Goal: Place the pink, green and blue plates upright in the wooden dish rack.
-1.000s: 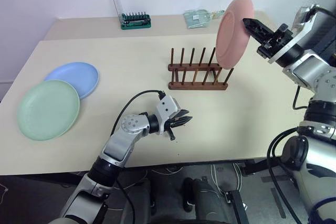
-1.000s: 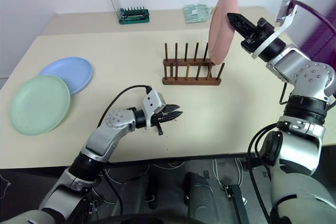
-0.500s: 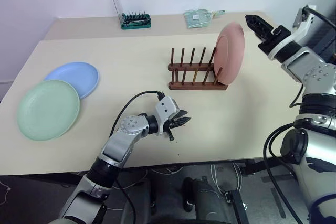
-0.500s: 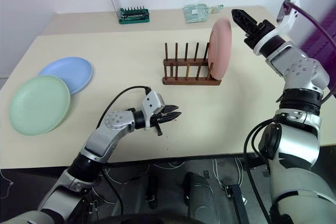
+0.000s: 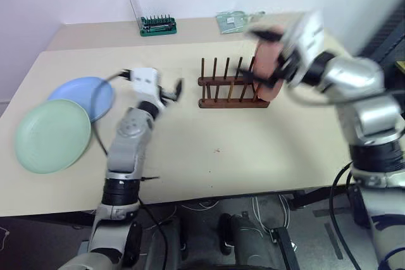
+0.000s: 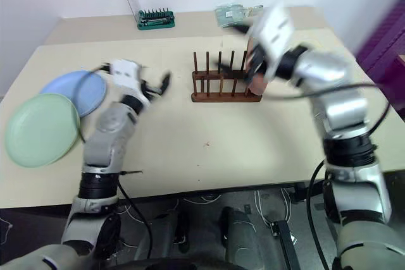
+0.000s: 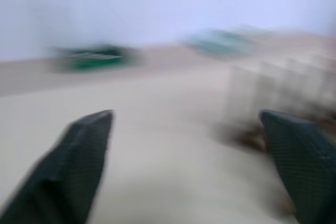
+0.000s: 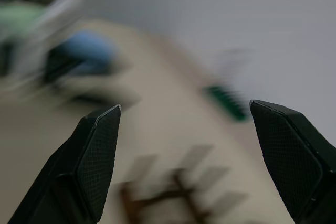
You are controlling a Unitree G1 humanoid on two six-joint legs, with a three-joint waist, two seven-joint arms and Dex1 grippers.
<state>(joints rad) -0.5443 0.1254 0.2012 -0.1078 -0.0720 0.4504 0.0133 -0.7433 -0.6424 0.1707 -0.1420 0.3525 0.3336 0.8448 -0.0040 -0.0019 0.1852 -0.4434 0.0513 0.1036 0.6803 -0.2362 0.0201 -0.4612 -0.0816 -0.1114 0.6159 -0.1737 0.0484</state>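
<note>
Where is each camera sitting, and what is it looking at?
Left and right eye views: on the head, looking down over the table, both arms, the wooden dish rack and the pink plate.
Left wrist view: on the left arm, looking between the open left claw at the table.
Right wrist view: on the right arm, looking between the open right claw.
Both wrist views share the rack.

Head cameras overlook the table (image 5: 190, 131); both wrist cameras skim it low.

A green screwdriver-bit holder with a clear upright lid (image 5: 156, 24) stands at the far edge of the beige surface (image 5: 209, 131), well apart from a pale green packet (image 5: 231, 21).
</note>
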